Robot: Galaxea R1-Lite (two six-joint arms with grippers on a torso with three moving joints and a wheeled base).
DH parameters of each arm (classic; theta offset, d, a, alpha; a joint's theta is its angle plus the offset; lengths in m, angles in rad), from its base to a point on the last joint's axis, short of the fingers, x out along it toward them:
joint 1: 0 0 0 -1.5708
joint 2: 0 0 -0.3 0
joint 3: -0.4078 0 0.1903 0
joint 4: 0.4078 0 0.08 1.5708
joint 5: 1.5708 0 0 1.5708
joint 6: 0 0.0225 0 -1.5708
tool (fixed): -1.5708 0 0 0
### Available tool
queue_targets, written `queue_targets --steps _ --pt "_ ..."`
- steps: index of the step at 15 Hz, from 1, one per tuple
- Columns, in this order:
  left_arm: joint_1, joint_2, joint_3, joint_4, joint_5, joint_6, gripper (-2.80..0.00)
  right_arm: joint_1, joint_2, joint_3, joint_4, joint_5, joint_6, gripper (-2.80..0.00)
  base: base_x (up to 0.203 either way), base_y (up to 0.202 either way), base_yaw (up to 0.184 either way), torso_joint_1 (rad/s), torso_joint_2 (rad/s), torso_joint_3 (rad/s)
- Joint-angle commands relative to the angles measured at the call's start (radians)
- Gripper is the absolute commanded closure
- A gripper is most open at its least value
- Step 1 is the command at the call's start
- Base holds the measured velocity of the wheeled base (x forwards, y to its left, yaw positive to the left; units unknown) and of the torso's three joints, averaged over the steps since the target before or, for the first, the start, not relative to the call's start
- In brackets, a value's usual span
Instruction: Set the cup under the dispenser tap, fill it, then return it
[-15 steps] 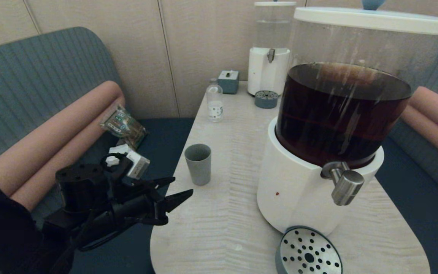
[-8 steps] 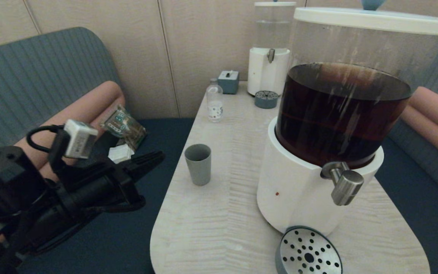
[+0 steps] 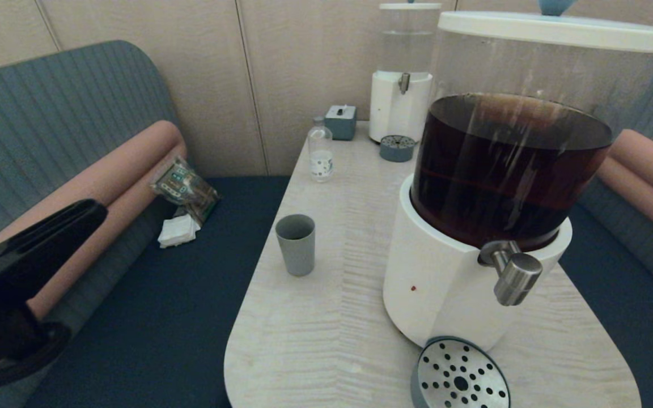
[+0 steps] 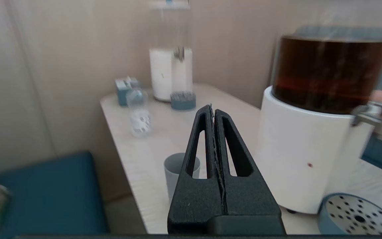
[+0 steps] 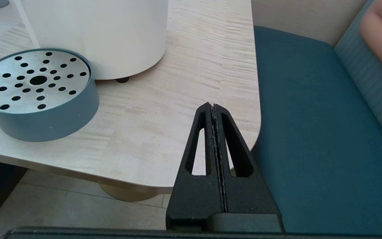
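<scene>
Cup [image 3: 295, 243]: grey tumbler, upright on the pale wood surface [image 3: 315, 340], well left of the large dispenser [image 3: 474, 272] and apart from it; contents, if any, cannot be made out. Dispenser tap [image 3: 513, 277]: steel spout above the perforated drip tray [image 3: 459, 377], nothing beneath it. Left end effector [image 4: 213, 109]: clenched, fingers pressed together, empty, held off the surface's left edge and aimed toward the cup. Right end effector [image 5: 213, 106]: clenched, empty, held short of the surface's near right corner beside the drip tray.
</scene>
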Motion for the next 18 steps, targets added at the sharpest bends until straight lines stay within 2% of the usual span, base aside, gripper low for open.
queue_targets --steps 1,3,8,12,16,17,18 --pt "0.038 -0.200 0.077 -0.005 -0.014 -0.003 0.00 0.000 -0.003 0.009 0.000 0.001 -0.001 0.00 0.000 0.000 0.000 0.000 0.00 0.000" --pt "0.074 -0.357 0.124 -0.002 -0.027 -0.006 0.00 0.000 -0.003 0.009 -0.001 0.001 -0.001 0.00 0.000 0.000 0.000 0.000 0.00 0.000" --pt "0.139 -0.696 0.103 0.083 -0.022 -0.064 0.00 0.000 -0.003 0.009 0.000 0.001 -0.001 0.00 0.000 0.000 0.000 0.000 0.00 0.000" --pt "0.162 -0.859 0.139 0.175 -0.016 -0.077 0.00 0.000 -0.003 0.009 -0.001 0.001 -0.001 0.00 0.000 0.000 0.000 0.000 0.00 0.000" --pt "0.179 -0.999 0.158 0.311 -0.022 -0.064 0.00 0.000 -0.003 0.009 0.001 0.001 -0.001 0.00 0.000 0.000 0.000 0.000 0.00 0.000" --pt "0.179 -1.024 0.159 0.392 -0.020 -0.036 0.00 0.000 -0.002 0.009 -0.001 0.001 -0.001 0.00 0.000 0.000 0.000 0.000 0.00 0.000" --pt "0.180 -1.026 0.159 0.412 -0.017 0.000 0.00 0.000 -0.003 0.009 -0.001 0.001 -0.001 0.00 0.000 0.000 0.000 0.000 0.00 0.000"
